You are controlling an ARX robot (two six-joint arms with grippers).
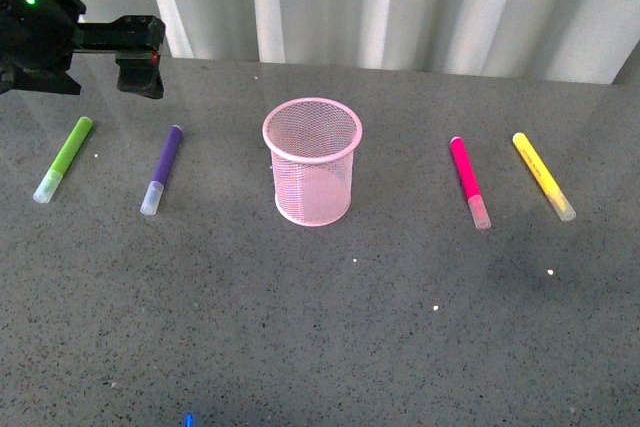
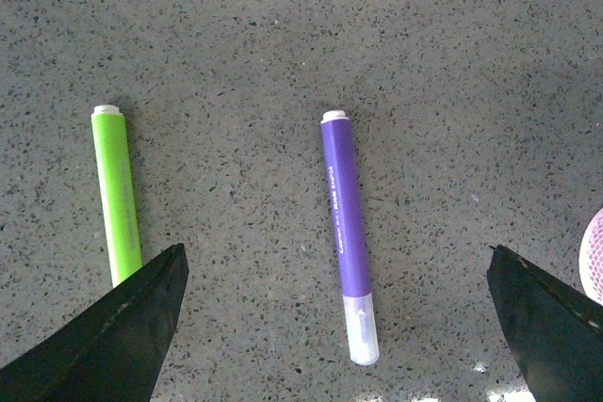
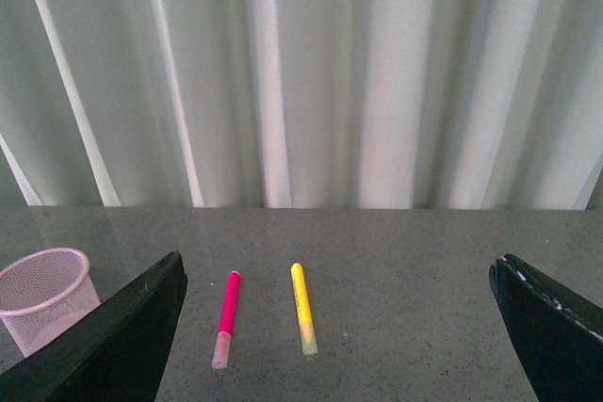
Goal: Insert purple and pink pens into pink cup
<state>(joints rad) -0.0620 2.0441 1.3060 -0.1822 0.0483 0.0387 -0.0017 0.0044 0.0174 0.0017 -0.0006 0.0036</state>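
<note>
Purple pen point(image 2: 347, 233) lettering, left wrist view only

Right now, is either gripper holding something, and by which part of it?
Nothing is held. The left gripper and the right gripper are both open and empty; the purple pen and the pink pen lie untouched on the table.

Four pens are counted, namely green pen point(image 1: 65, 158), purple pen point(image 1: 163, 168), pink pen point(image 1: 468, 181) and yellow pen point(image 1: 542, 175), and one pink cup point(image 1: 312, 172).
</note>
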